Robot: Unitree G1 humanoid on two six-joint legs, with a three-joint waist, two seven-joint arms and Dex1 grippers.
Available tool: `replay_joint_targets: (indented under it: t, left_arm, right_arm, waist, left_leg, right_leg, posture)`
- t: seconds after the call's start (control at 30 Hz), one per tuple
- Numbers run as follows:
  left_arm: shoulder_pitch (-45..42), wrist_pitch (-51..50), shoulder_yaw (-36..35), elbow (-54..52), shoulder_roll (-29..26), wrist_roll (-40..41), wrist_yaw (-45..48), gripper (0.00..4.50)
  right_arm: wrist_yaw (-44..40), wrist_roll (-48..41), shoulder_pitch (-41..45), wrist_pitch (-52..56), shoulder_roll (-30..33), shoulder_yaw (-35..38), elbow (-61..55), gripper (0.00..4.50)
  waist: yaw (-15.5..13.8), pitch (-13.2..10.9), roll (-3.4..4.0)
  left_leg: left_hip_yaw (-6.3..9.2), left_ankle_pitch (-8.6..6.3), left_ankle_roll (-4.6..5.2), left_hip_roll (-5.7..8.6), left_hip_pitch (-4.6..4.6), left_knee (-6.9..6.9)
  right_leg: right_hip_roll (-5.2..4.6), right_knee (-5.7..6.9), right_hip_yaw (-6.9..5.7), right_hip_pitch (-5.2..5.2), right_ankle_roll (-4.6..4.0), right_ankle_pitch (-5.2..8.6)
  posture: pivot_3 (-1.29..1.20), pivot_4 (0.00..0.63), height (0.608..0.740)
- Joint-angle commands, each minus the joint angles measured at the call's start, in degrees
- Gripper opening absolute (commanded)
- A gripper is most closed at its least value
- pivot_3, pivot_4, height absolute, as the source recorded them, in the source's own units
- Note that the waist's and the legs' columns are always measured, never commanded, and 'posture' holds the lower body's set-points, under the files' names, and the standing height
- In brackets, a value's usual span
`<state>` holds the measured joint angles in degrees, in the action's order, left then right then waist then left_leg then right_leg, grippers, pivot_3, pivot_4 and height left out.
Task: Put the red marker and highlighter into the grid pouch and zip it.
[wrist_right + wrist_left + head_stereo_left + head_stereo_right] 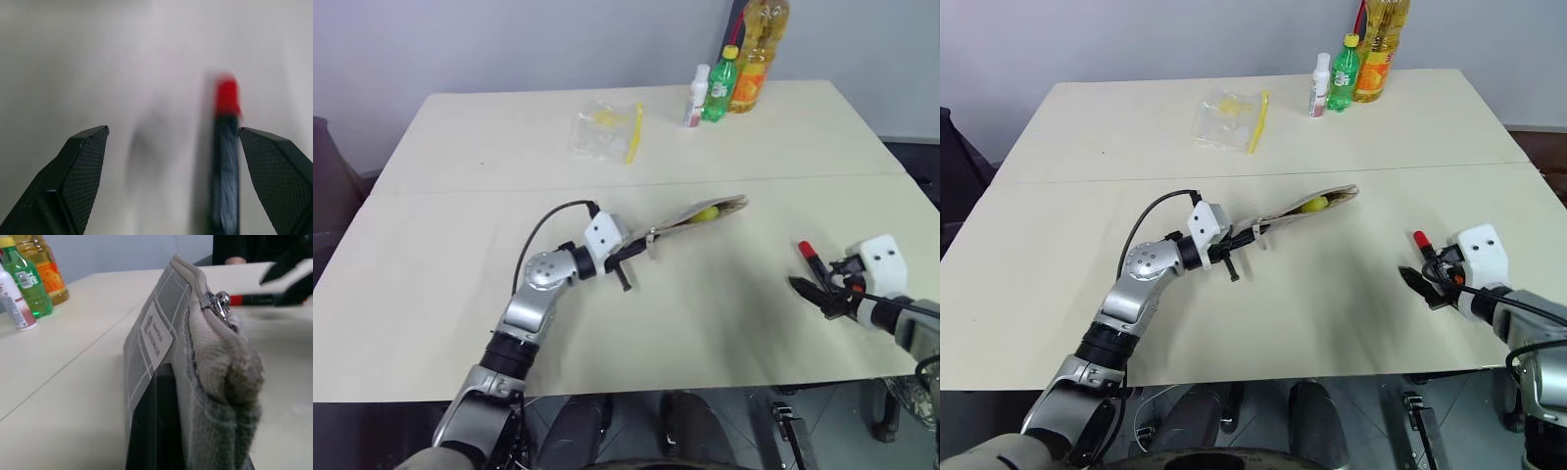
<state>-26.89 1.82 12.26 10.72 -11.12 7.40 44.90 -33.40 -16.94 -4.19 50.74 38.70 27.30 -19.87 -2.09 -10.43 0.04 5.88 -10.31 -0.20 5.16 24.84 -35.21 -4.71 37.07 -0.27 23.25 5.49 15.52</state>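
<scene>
Three bottles (745, 54), one pouch (690, 217)

The grid pouch (161, 347) is coarse woven grey cloth with a shiny metal zipper pull (218, 303), held above a smooth matt tabletop (450, 255).

This looks like a plain lab or test room rather than a home. A broad pale worktop (460, 294), made of two slabs joined along a seam, stands before a bare grey-white wall (509, 39). Far beyond the left claw (628, 257), a cooking-oil bottle (759, 49), a green soda bottle (721, 83) and a small white bottle (696, 96) cluster at the far edge.
</scene>
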Motion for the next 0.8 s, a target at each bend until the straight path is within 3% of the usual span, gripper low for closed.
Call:
replay_joint_targets:
  t: [0.03, 0.07, 0.17, 0.37, 0.6, 0.8]
  left_arm:
    - [-0.88, 0.96, -0.21, -0.04, 0.48, 0.09, -0.54, 0.00]
    - [-0.97, 1.02, -0.24, 0.10, 0.54, 0.08, -0.58, 0.00]
    - [-0.91, 1.24, -0.50, 0.37, 0.25, -0.01, -0.71, 0.00]
    - [0.01, 1.25, -0.87, -0.12, -0.59, -0.10, -1.24, 0.00]
    - [0.20, 1.58, -1.04, -0.03, -1.40, 0.10, -1.35, 0.00]
    - [-0.14, 2.02, -1.06, 0.38, -1.73, 0.04, -1.28, 0.00]
  right_arm:
    - [3.41, -0.11, -0.15, 0.71, -1.56, 2.20, 1.84, 4.38]
    - [4.34, -0.09, -0.06, 0.92, -1.99, 2.39, 2.69, 4.38]
    - [6.18, -0.57, 0.53, 1.47, -2.99, 3.37, 5.32, 3.48]
    - [5.71, -1.44, 1.67, -0.10, -1.56, 1.87, 4.43, 0.43]
    - [-3.47, -0.55, 1.52, -11.28, 8.20, -3.62, -5.25, 0.31]
    - [-8.31, -4.54, 5.89, -11.11, 12.85, -5.76, -12.86, 0.31]
  waist:
    - [-0.08, 0.00, 0.01]
    - [-0.09, 0.02, 0.03]
    - [-0.13, 0.02, 0.01]
    - [-0.13, 0.02, 0.00]
    - [0.03, 0.03, 0.09]
    - [-0.10, 0.00, 0.02]
  left_leg:
    - [0.00, 0.00, 0.00, 0.01, 0.00, 0.00]
    - [0.00, 0.00, 0.00, 0.01, 0.00, 0.00]
    - [0.00, 0.00, 0.00, 0.01, -0.01, -0.03]
    - [0.00, 0.00, 0.00, 0.02, -0.12, -0.05]
    - [-0.05, 0.00, 0.01, -0.01, -0.15, 0.00]
    - [-0.04, 0.00, 0.00, -0.02, -0.15, -0.01]
  right_leg:
    - [0.00, 0.00, 0.00, 0.00, 0.00, 0.00]
    - [0.00, 0.00, 0.00, 0.00, 0.00, 0.00]
    - [0.00, -0.03, -0.01, -0.07, 0.00, 0.00]
    - [0.00, -0.04, -0.01, -0.20, -0.15, 0.09]
    - [0.02, -0.02, 0.00, -0.17, -0.02, 0.03]
    - [0.02, -0.05, -0.01, -0.20, 0.02, 0.03]
  posture:
    - [0.00, 0.150, 0.740]
    - [0.00, 0.150, 0.740]
    - [0.00, 0.150, 0.740]
    - [0.00, 0.150, 0.740]
    - [0.00, 0.150, 0.740]
    - [0.00, 0.150, 0.740]
